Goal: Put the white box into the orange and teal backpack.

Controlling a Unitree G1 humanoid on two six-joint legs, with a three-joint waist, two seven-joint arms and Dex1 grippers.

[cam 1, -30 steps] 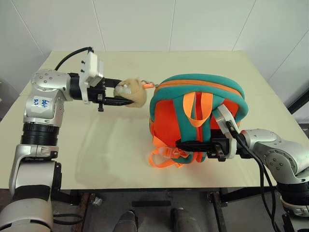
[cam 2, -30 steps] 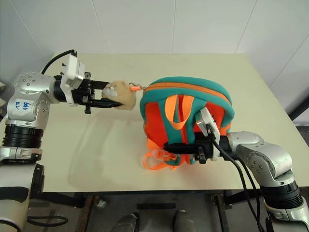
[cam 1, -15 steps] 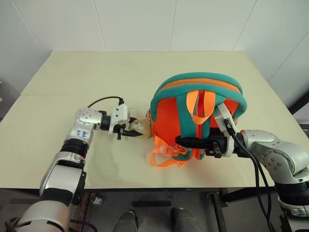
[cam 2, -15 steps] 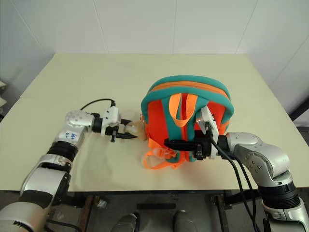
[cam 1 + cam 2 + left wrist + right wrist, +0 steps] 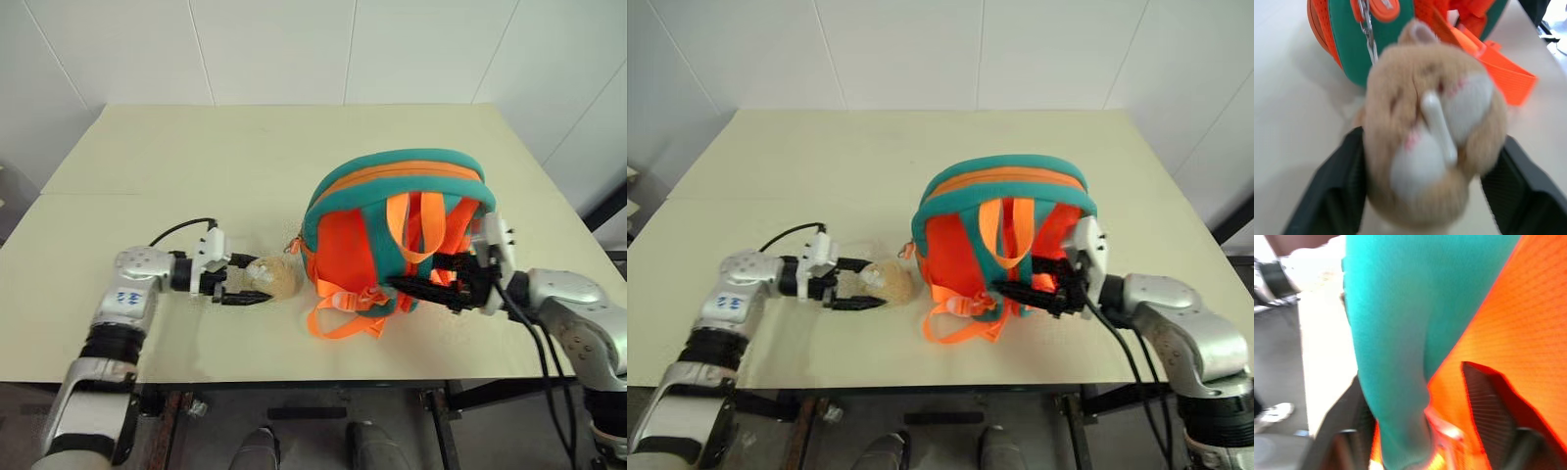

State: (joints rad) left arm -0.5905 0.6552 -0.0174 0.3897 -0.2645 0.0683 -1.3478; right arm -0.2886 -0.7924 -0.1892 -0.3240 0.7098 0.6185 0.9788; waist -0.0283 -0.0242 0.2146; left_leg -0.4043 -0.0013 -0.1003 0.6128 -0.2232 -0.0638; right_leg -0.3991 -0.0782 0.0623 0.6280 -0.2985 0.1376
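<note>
The left gripper [image 5: 253,287], jaws spread around the soft plush ball [image 5: 271,278] beside the backpack [image 5: 392,235], and the right gripper [image 5: 421,286], jaws parted astride a teal padded strap [image 5: 1386,347], both handle limp, compressible fabric best taken by its trim.

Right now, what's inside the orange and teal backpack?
Cannot be seen: the orange and teal backpack stands on the table with its orange zipper line closed along the top, covering its inside. Its tan plush ball lies outside, beside it.

Both tools [image 5: 257,290] [image 5: 423,284] low — jaws apart
</note>
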